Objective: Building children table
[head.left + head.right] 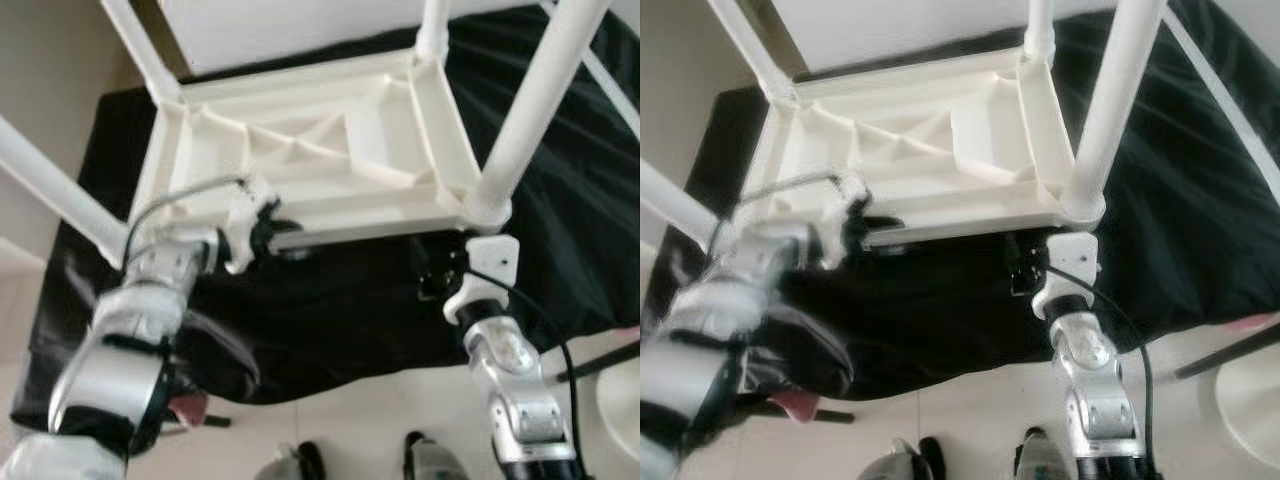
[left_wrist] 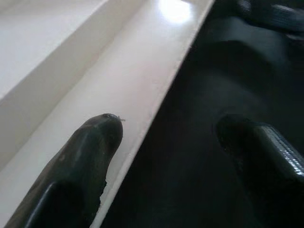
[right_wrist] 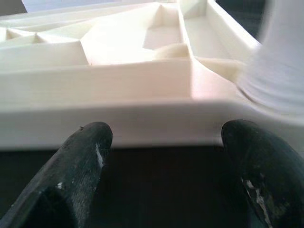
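Nearest the camera, both grippers are set at the near long edge of the tabletop [image 1: 320, 150], which lies upside down on a black cloth [image 1: 560, 230], its ribbed underside up. The left gripper [image 1: 268, 228] is held at the left part of that edge, fingers apart: in its wrist view one finger [image 2: 90, 156] is laid over the white rim and the other hangs over the cloth, so the rim is straddled, not clamped. The right gripper [image 1: 440, 275] is placed just below the near right corner, fingers apart and pointed at the rim, which is seen just ahead between them in its wrist view and is not touched. The edge's long axis runs left to right, across both grippers; the tabletop lies ahead of each, and the left gripper is judged the nearer. Four white legs are counted, one at each corner and all standing up: near left [image 1: 60, 195], near right [image 1: 530, 110], far left [image 1: 140, 45], far right [image 1: 432, 25]. One tabletop and one cloth are counted.
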Controlling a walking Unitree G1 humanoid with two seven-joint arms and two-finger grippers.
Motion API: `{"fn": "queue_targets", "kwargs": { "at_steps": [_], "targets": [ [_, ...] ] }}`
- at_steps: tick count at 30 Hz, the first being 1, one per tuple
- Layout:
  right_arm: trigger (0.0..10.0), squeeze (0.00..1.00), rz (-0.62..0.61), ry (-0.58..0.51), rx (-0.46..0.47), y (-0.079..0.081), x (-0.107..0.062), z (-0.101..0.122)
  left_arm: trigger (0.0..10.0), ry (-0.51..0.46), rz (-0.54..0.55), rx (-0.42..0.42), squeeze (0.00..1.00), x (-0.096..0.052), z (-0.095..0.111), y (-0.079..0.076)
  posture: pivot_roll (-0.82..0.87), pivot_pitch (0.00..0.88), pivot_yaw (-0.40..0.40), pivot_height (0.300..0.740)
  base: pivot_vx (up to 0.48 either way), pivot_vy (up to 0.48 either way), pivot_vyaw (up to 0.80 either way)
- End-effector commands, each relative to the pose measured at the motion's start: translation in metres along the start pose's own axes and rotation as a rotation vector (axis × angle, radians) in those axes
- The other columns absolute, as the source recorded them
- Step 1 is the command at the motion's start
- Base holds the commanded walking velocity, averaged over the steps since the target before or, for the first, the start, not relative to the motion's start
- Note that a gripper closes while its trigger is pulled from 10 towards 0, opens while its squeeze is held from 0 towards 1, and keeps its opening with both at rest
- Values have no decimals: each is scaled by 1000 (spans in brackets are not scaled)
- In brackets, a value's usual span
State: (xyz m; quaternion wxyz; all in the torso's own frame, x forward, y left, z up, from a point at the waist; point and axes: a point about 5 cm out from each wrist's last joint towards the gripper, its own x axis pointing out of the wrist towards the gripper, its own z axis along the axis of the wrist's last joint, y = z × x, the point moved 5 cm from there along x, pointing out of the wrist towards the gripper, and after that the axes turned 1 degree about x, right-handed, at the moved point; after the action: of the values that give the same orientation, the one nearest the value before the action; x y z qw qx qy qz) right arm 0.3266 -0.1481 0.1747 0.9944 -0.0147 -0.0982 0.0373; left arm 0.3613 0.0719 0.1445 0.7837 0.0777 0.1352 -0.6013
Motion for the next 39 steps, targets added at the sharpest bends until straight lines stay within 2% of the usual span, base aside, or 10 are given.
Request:
{"fn": "queue_targets", "kwargs": {
  "at_steps": [1,8,19,23,24,26,27,32,33,39],
  "targets": [
    [10000,0,6,1,6,2,2,-3,10000,121,-209,-268,0,22,-67,-53,-98,188,154,740,0,0,0],
    [10000,0,8,-24,9,0,16,-2,10000,-66,-6,-218,0,51,-33,-47,-57,137,141,740,0,0,0],
    [10000,0,22,-57,12,2,45,1,10000,-461,248,-107,0,45,55,-55,27,73,57,740,0,0,0],
    [10000,0,33,-60,16,6,49,2,10000,-471,278,-30,0,43,57,-61,43,67,36,740,0,0,0],
    [10000,0,50,-62,19,11,52,1,10000,-443,306,-14,498,43,48,-62,58,62,15,740,0,0,0],
    [10000,0,61,-63,21,14,54,1,10000,-423,326,-5,498,44,42,-63,62,59,8,740,0,0,0],
    [10000,0,75,-62,23,17,56,1,10000,-416,354,9,1000,42,39,-63,68,57,-2,740,0,0,0],
    [10000,0,95,-60,29,23,60,0,10000,-426,429,44,1000,32,39,-62,81,52,-26,740,0,0,0],
    [10000,0,105,-60,32,26,63,0,10000,-438,445,70,0,17,41,-68,98,40,-49,740,0,0,0],
    [10000,0,134,-63,31,30,67,2,10000,-346,431,133,0,-13,29,-86,109,35,-59,740,0,0,0]
  ]
}}
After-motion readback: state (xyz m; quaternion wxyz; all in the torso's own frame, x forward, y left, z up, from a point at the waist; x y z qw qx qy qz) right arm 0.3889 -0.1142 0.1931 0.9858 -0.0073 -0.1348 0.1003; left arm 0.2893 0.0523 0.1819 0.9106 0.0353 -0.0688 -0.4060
